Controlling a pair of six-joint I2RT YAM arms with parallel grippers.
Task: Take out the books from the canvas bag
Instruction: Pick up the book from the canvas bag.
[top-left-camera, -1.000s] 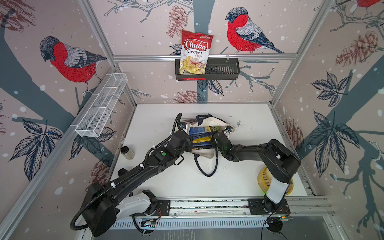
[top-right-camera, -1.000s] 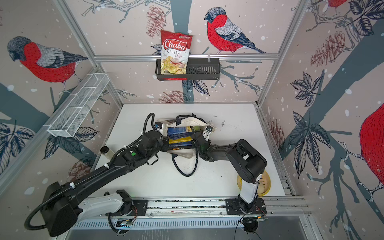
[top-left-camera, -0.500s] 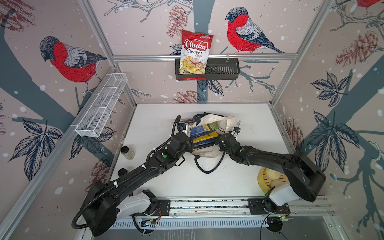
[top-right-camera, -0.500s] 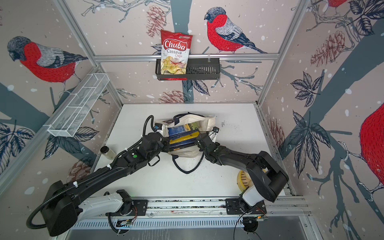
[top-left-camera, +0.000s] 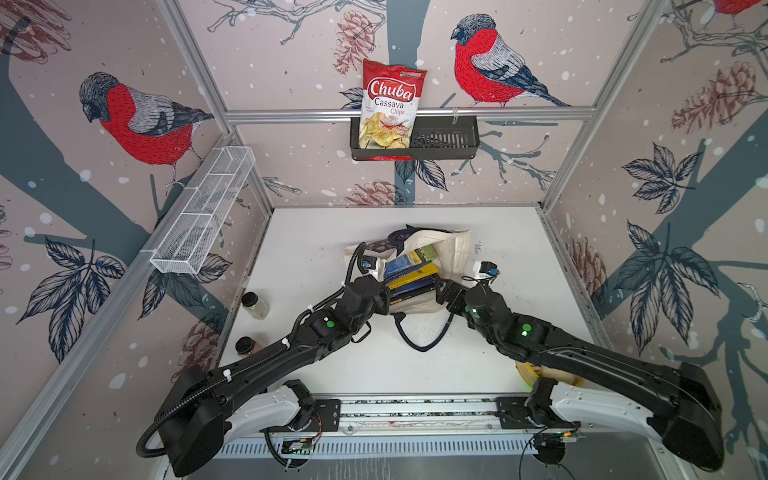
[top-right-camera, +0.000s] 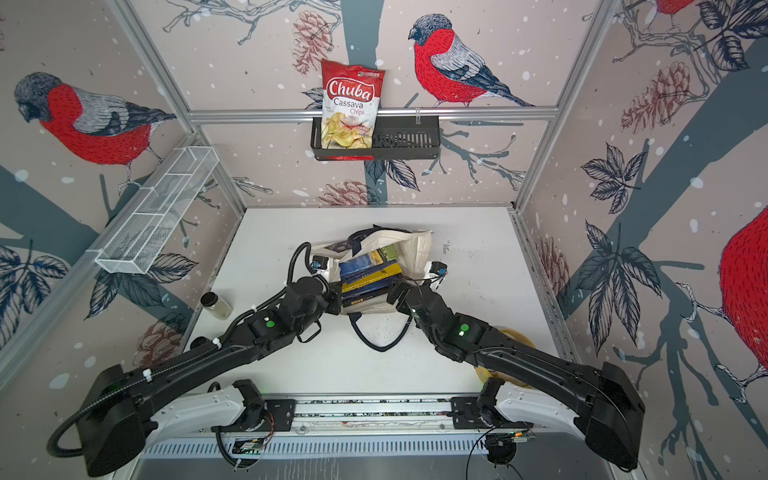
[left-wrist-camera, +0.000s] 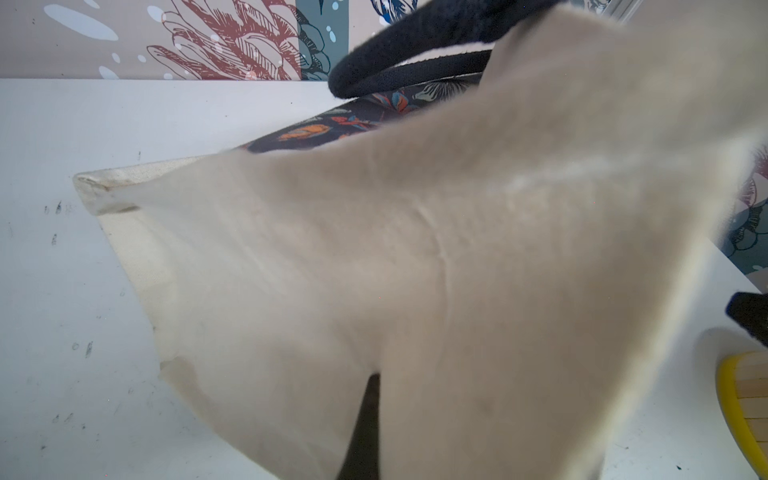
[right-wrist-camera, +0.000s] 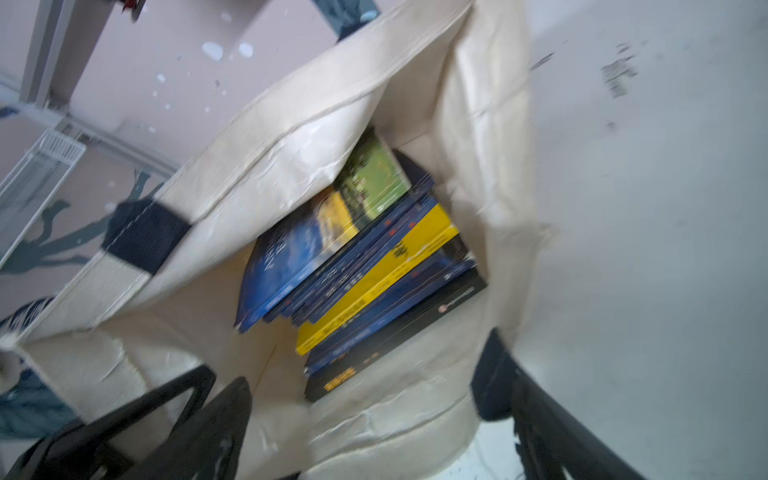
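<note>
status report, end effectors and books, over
Left end effector shut on canvas bag rim. Right end effector open at its mouth, empty. Books stacked inside, none out. Bag's upper side sags over the stack.

canvas bag (top-left-camera: 455, 253) lies midway on the worktop (top-left-camera: 316, 249), mouth toward the arms, books (top-left-camera: 411, 276) stacked inside. left tool (top-left-camera: 384, 297) at the mouth's left edge, right tool (top-left-camera: 442, 293) just beside its right edge. two jars (top-left-camera: 254, 305) stand at the worktop's left edge.
</note>
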